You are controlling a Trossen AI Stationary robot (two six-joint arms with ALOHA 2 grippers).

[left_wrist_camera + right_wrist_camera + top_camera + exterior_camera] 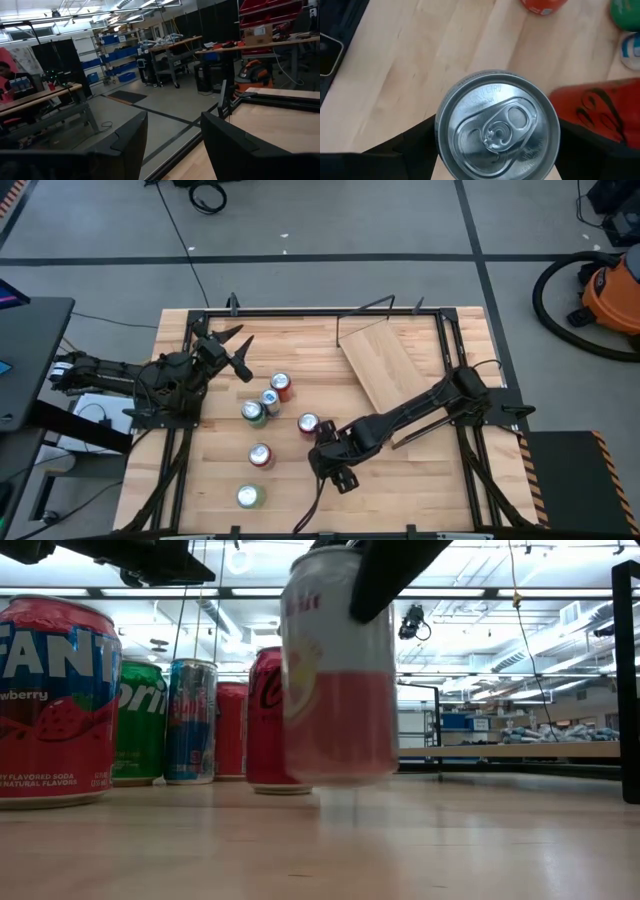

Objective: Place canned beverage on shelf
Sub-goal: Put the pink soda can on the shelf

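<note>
The bench (pixel 420 480) carried the shelf (pixel 385 365), bare of cans. The right claw (pixel 318 442) gripped one can (pixel 497 125), raised just off the bench, well short of the shelf. The left claw (pixel 238 352) waited open; transfer remained.

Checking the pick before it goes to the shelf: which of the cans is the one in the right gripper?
The pink-and-white can, raised off the table in the low view, right gripper closed around it. The Fanta can and the other cans stand on the wood.
</note>
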